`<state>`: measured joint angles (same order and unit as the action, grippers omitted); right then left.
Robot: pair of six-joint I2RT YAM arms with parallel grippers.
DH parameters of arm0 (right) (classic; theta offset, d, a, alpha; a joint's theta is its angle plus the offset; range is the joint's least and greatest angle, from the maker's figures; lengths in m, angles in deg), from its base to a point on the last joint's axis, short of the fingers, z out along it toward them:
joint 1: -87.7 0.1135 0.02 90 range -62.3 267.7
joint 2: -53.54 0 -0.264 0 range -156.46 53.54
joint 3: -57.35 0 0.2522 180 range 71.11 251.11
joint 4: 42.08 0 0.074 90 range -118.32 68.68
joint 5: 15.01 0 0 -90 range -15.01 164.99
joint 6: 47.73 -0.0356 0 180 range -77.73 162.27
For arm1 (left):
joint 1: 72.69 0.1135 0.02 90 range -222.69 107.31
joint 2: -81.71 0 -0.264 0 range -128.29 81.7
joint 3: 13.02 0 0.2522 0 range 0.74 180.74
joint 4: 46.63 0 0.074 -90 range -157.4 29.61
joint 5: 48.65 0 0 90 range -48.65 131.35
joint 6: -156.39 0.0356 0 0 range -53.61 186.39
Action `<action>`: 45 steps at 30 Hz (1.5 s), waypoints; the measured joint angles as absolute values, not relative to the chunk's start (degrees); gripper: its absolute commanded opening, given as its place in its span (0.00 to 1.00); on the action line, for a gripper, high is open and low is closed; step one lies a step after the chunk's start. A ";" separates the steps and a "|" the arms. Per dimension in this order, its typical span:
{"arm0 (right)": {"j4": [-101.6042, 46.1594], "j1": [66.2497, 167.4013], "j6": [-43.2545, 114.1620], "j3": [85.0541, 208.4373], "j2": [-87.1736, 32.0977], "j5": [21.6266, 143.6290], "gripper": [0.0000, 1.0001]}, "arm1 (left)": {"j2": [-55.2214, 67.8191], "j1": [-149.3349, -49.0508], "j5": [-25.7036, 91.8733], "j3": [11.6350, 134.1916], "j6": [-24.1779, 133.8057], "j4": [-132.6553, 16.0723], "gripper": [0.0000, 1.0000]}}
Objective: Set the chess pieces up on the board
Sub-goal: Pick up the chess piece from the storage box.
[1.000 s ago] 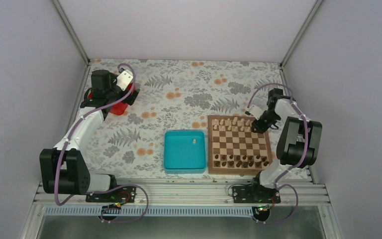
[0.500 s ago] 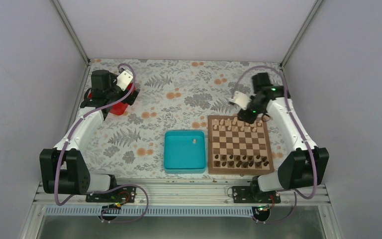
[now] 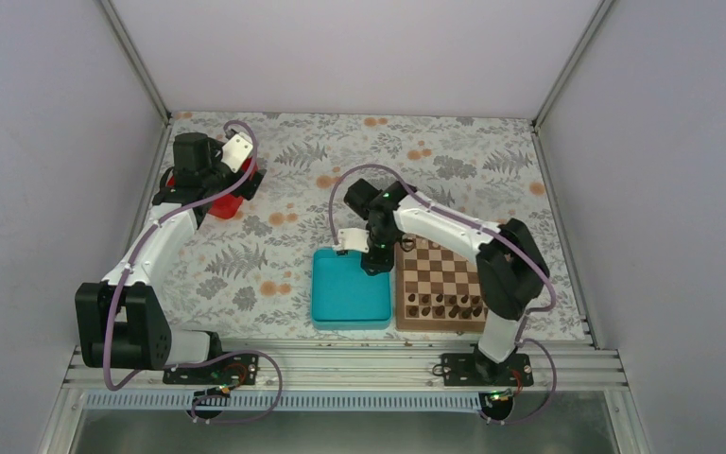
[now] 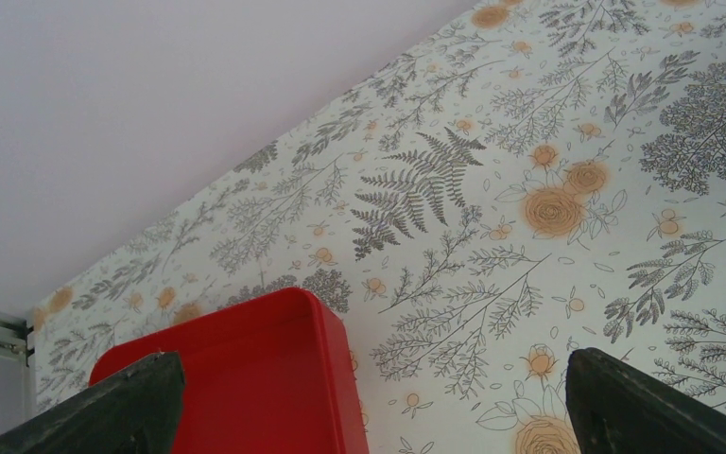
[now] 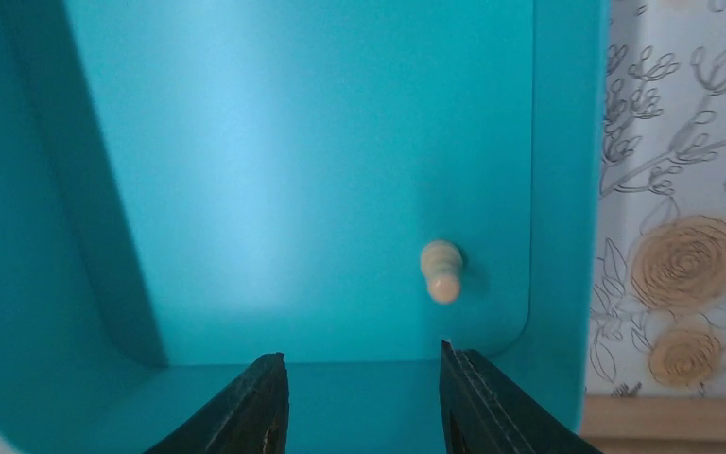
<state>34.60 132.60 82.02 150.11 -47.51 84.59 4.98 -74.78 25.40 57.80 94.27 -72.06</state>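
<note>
The board [image 3: 454, 276] lies right of centre. Pale chess pieces [image 3: 432, 246] stand along its far rows, mostly hidden by my right arm. Dark chessmen [image 3: 449, 307] line its near rows. One pale pawn [image 5: 441, 271] lies on its side in the far right corner of the teal tray [image 5: 293, 142], just ahead of my right fingertip. My right gripper [image 5: 359, 367] is open and empty above that tray, and in the top view [image 3: 371, 261] it hides the pawn. My left gripper [image 4: 371, 378] is wide open and empty over the red tray [image 4: 236, 378].
The teal tray [image 3: 345, 293] sits just left of the board. The red tray [image 3: 232, 203] is at the back left under my left gripper [image 3: 219, 184]. A floral cloth [image 3: 340, 180] covers the table, with walls on three sides.
My right arm swung left from the board's far right corner, across the far rows, to the teal tray. The left arm has not moved.
</note>
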 measured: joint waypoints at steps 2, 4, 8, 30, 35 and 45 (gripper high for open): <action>33.72 133.08 82.08 150.14 -49.92 83.67 0.43 | 5.00 -74.78 25.42 57.78 94.27 -72.03 1.00; 32.96 133.11 82.28 150.14 -51.47 82.74 0.43 | 5.13 -74.78 25.47 57.65 94.27 -72.01 1.00; 31.80 133.06 82.65 150.27 -53.50 81.03 0.43 | 5.26 -74.78 25.66 57.58 94.27 -72.01 1.00; 27.45 133.08 83.13 149.50 -57.41 80.22 0.28 | 5.39 -74.78 25.62 57.58 94.27 -72.01 1.00; 26.75 133.08 83.24 149.33 -57.52 80.24 0.09 | 5.39 -74.78 25.62 57.58 94.27 -72.03 1.00; 30.82 131.23 82.89 151.56 -50.88 78.49 0.08 | 5.39 -74.78 25.62 57.58 94.27 -72.06 1.00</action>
